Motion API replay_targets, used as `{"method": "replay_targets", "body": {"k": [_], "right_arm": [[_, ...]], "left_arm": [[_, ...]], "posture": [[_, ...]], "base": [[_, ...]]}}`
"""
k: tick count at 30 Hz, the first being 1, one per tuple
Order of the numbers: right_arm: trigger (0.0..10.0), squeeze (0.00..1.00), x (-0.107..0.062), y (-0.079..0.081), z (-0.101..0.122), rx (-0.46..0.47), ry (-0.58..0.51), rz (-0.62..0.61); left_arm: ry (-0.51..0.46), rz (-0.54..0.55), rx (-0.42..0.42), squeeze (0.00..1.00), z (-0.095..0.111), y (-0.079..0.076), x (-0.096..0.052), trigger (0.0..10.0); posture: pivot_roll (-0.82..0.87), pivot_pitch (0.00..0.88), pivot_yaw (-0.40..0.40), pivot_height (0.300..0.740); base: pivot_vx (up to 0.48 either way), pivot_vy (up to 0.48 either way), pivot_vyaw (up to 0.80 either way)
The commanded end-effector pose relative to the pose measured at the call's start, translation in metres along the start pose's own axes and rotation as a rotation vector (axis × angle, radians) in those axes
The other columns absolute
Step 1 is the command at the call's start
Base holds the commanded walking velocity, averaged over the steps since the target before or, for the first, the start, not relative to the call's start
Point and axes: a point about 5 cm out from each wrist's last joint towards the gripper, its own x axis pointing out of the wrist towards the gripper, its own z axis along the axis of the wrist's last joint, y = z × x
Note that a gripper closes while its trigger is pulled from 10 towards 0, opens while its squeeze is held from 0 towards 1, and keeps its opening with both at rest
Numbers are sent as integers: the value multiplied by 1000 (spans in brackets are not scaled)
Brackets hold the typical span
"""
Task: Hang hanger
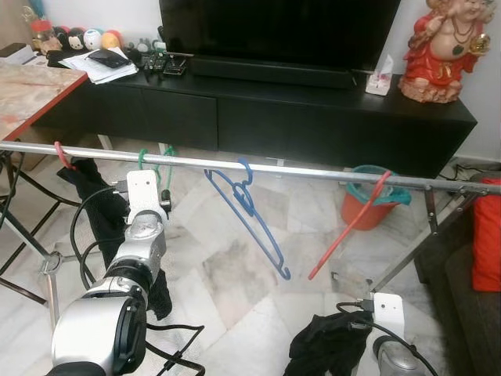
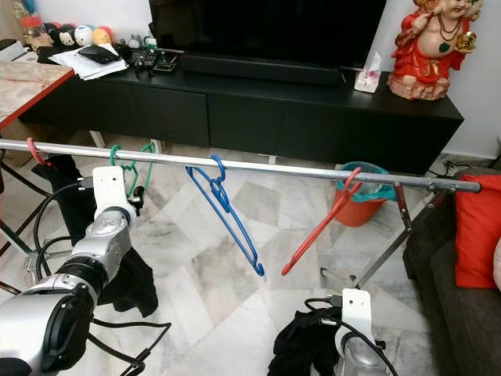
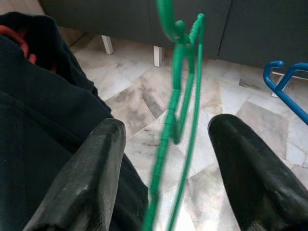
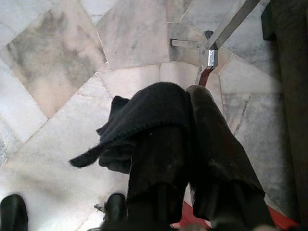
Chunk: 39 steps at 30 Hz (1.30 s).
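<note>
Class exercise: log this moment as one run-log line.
left gripper: open around green hanger on rail | right gripper: shut on black garment, low

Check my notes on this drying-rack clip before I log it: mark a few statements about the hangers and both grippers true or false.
1. The green hanger hangs on the rail. True.
2. The left gripper is clamped on the green hanger. False: its fingers are open, with the hanger between them.
3. The right gripper holds a black garment. True.
4. The blue hanger lies on the floor. False: it hangs on the rail.
5. A red hanger hangs tilted, right of the blue one. True.
</note>
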Motion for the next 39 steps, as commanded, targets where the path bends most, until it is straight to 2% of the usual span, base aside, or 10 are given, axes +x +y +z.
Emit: {"method": "replay_targets", "body": {"k": [1, 9, 20, 39], "right_arm": [[10000, 0, 0, -1, 1, 6, -7, -8], [10000, 0, 1, -1, 4, 4, -19, -7], [10000, 0, 0, -3, 1, 1, -16, -8], [10000, 0, -1, -3, -2, 2, -2, -7]], "left_arm": [[19, 8, -11, 0, -5, 5, 0, 0], [46, 6, -39, 0, -12, 6, -1, 0], [71, 19, -30, 0, -19, 8, -3, 0], [75, 23, -32, 0, -21, 8, -3, 0]], "posture": [[-93, 0, -48, 740], [-97, 0, -50, 740], [-97, 0, -52, 740], [-96, 0, -52, 740]], "base": [[0, 0, 0], [0, 0, 0], [0, 0, 0], [0, 0, 0]]}}
